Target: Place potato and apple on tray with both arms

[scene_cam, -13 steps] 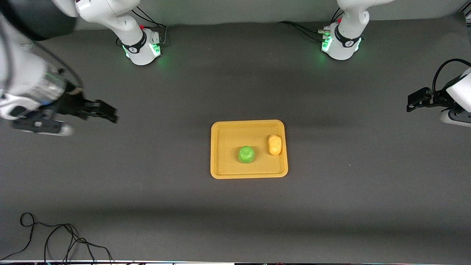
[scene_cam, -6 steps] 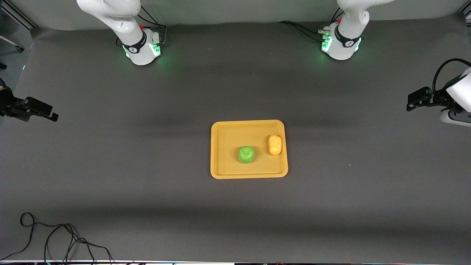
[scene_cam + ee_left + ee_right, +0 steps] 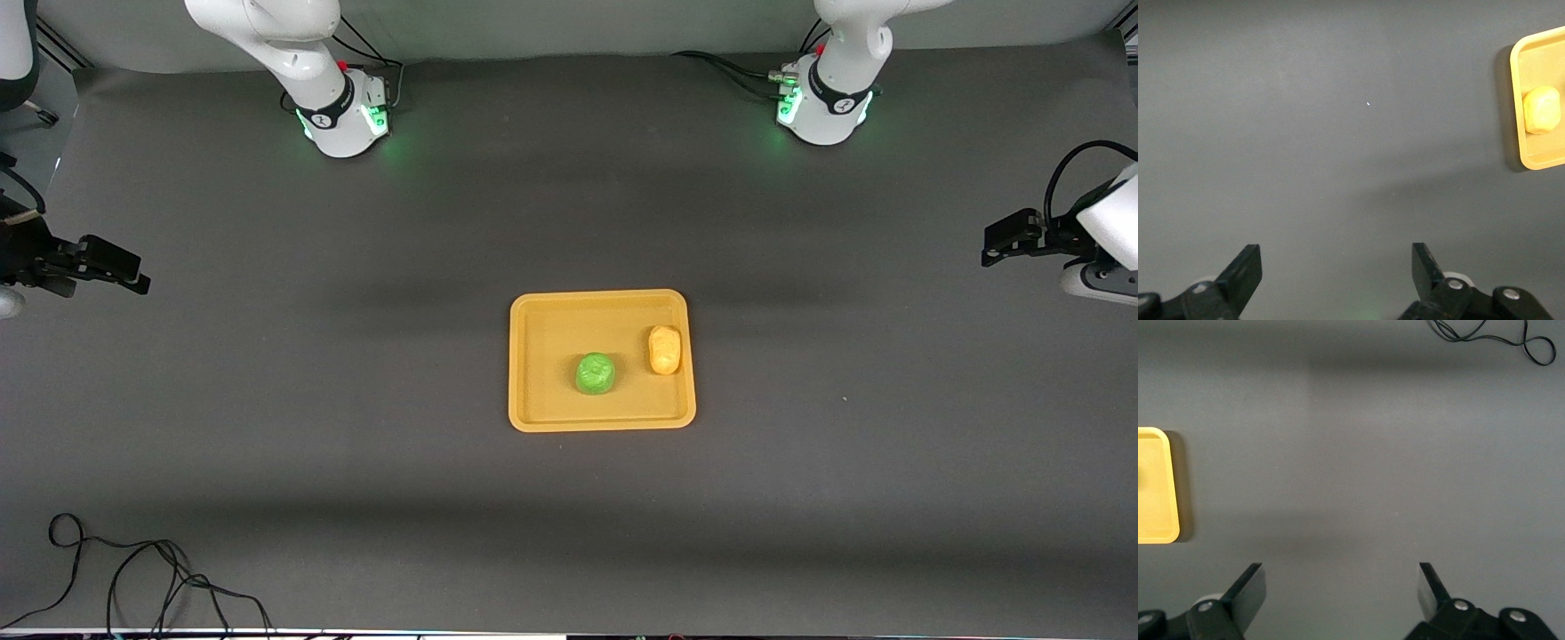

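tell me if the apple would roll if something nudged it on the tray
Probably a little: the apple is roundish and sits free on the flat tray, touching nothing. The tray's low raised rim would likely stop it. A push toward the left arm's end could knock it into the potato beside it. Both grippers, left and right, wait open at the table's ends.

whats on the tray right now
The tray holds two things, apart from each other: a green apple near its middle and a potato by the rim toward the left arm's end. Nothing covers them; what lies beneath each cannot be seen.
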Tool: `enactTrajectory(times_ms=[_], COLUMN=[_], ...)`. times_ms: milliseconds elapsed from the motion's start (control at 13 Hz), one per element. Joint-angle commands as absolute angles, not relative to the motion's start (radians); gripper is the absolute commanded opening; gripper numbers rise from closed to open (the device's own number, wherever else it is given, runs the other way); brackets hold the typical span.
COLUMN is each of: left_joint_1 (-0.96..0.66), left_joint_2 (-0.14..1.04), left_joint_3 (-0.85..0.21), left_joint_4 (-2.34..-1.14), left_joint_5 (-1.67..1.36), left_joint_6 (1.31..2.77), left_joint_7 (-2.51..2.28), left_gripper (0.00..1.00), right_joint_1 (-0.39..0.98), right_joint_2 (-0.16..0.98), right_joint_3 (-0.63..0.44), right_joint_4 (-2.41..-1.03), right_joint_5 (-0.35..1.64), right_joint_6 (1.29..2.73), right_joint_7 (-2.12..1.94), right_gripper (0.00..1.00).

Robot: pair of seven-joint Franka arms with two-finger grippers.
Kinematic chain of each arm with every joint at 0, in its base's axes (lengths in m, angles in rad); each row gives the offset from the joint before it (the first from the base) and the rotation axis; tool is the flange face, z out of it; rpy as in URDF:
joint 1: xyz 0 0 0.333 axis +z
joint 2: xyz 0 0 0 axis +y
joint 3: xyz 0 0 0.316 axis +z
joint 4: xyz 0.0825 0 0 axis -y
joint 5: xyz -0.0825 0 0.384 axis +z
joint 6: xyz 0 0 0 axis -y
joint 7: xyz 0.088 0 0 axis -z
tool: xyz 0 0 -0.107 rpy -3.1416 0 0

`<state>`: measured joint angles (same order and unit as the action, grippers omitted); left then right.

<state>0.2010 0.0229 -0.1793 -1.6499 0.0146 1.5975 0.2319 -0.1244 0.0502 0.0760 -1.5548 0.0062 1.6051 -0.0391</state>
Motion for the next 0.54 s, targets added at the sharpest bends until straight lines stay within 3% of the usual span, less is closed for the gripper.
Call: enactTrajectory(times_ms=[0,462], left_joint_1=[0.204,0.204], left_joint_2=[-0.002,0.003], left_joint_3=[-0.179,-0.179], left_joint_4=[-1.654,-1.652], left_joint_5=[0.015,0.012], left_joint_6=[1.577,1.582], left_joint_7=[0.238,0.236], left_gripper=[1.0,1.0], right_joint_1=[-0.126,-0.126], right_joint_2=[0.037,0.045], right_joint_3=[0.075,0.074], right_joint_4=[-1.562,-1.549], right_joint_5=[-0.003,0.006], right_joint_6=[1.606,1.605], right_joint_7=[-0.054,-0.049], right_gripper=[1.0,1.0])
